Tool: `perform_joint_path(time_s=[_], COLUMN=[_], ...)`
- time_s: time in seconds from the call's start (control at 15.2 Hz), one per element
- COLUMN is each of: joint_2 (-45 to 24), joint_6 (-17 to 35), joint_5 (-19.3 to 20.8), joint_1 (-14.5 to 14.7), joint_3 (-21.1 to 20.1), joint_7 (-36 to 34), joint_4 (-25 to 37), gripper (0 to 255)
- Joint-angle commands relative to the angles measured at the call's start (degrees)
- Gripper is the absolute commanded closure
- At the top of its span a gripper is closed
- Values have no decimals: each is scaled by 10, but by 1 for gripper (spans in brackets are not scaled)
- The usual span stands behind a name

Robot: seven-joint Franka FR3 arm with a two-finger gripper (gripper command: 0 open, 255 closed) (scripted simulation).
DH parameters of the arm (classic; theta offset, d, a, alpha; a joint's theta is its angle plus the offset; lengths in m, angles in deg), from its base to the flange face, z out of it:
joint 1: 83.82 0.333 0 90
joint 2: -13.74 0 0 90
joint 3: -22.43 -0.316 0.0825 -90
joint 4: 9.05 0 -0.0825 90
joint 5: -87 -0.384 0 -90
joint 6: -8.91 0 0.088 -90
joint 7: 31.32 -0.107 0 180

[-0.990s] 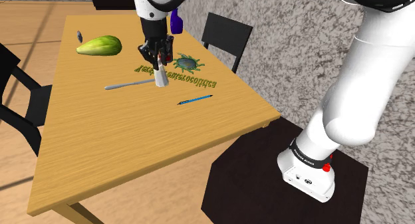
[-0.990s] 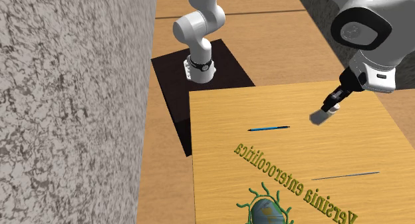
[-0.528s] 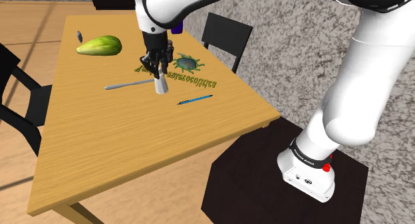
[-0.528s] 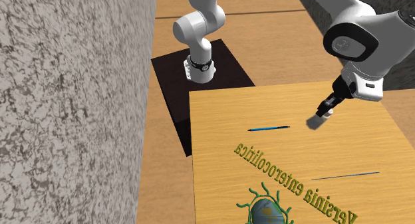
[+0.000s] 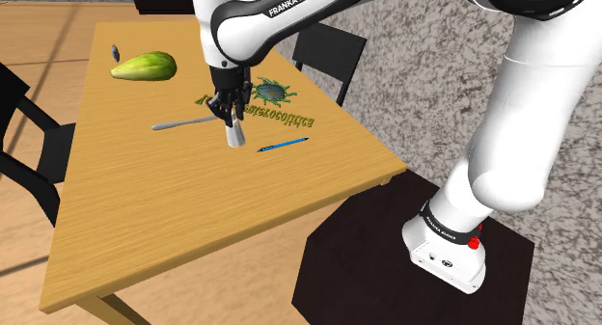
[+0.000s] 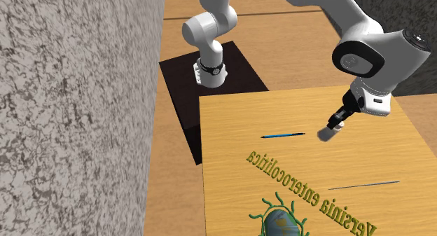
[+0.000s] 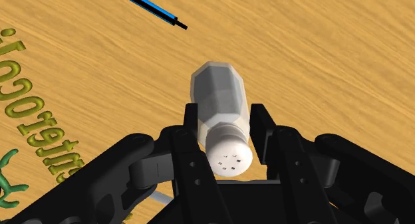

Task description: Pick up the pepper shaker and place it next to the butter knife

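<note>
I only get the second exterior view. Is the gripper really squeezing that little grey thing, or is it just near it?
Observer: It's squeezing it. In the wrist view the gripper has a black finger pressed against each side of the pepper shaker.
Operator: How do you know it's a shaker?
Observer: Its white cap has little holes in it, facing the wrist camera.
Operator: Is there anything I can't see?
Observer: Yes. The shoulder view shows a green vegetable lying on the table beyond the butter knife, near a far corner.
</note>
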State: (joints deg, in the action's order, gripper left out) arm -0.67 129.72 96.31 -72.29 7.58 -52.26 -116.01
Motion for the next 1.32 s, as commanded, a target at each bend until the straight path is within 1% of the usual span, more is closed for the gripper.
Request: perform_joint_path(time_s=[0.0, 0.2, 0.66, 0.73, 1.06, 1.25], joint_2=[-6, -14, -14, -14, -14, 10], joint_6=[14, 29, 29, 29, 29, -21], joint_5=[3, 7, 7, 7, 7, -4], joint_1=[1, 1, 1, 1, 1, 1], joint_3=[1, 2, 2, 2, 2, -2], joint_7=[-3, -6, -6, -6, -6, 1], joint_4=[-8, -16, -16, -16, -16, 11], gripper=[255, 255, 255, 0, 0, 0])
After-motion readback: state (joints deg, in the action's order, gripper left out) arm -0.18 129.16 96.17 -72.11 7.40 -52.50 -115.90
